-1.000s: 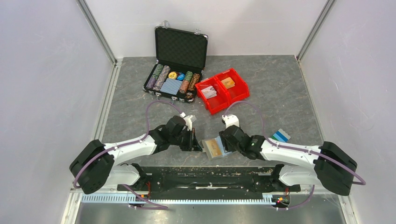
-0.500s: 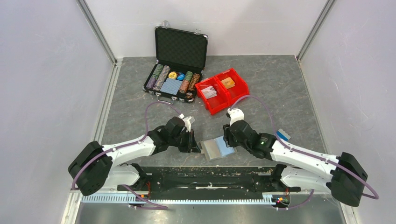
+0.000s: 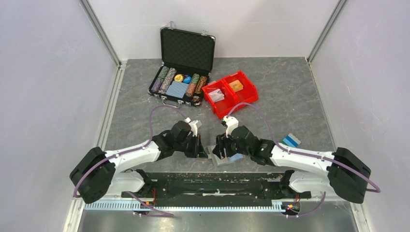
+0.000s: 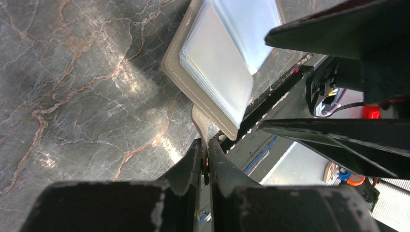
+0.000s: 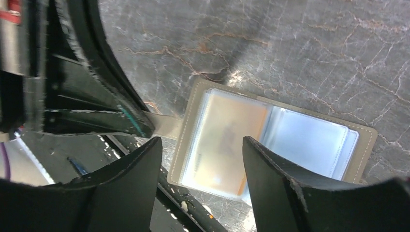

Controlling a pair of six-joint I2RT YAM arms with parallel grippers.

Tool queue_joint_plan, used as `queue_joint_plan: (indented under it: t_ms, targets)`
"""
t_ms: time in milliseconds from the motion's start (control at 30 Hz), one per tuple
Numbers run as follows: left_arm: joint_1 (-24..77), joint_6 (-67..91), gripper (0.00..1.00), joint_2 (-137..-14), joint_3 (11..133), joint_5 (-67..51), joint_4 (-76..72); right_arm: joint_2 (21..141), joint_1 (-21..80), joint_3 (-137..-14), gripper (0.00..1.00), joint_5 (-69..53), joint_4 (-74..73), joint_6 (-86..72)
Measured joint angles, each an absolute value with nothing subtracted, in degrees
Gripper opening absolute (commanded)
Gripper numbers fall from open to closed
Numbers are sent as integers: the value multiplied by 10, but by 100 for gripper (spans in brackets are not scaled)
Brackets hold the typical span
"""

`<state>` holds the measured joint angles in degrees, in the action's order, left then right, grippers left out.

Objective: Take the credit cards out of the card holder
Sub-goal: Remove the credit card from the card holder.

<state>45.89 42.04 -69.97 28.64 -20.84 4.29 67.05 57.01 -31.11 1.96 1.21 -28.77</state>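
Observation:
The card holder (image 3: pixel 218 161) lies open on the grey table near the front edge, grey outside with a light blue inner panel (image 5: pixel 309 140). An orange-yellow credit card (image 5: pixel 227 140) sits inside its left clear sleeve. My left gripper (image 4: pixel 204 145) is shut on the holder's small grey tab (image 4: pixel 200 121), at the holder's (image 4: pixel 173 67) left side. My right gripper (image 5: pixel 200 145) hovers open just above the left half, one finger on each side of the orange card, holding nothing. Blue and teal credit cards (image 3: pixel 291 140) lie on the table to the right.
A black poker-chip case (image 3: pixel 181 72) stands open at the back. Two red bins (image 3: pixel 229 93) with small packs sit beside it. The black frame rail (image 3: pixel 208 181) runs along the front edge just below the holder. Both arms (image 3: pixel 145 152) meet over the holder.
My right gripper swung out to the right, then came back left over the holder's left half with its jaws wider. My left gripper has stayed on the tab.

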Motion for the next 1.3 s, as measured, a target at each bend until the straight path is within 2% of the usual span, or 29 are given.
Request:
queue_joint_plan:
  t_ms: [367, 600, 1100, 1300]
  targets:
    - [459, 421, 9, -696, 281, -208, 42, 738, 580, -310, 67, 34, 17, -283]
    - [459, 421, 9, -695, 279, -208, 42, 769, 589, -310, 60, 56, 14, -282]
    - [459, 420, 8, -691, 277, -196, 43, 751, 590, -310, 58, 158, -55, -282]
    - [459, 420, 12, -689, 277, -187, 50, 740, 590, -310, 58, 203, -97, -284]
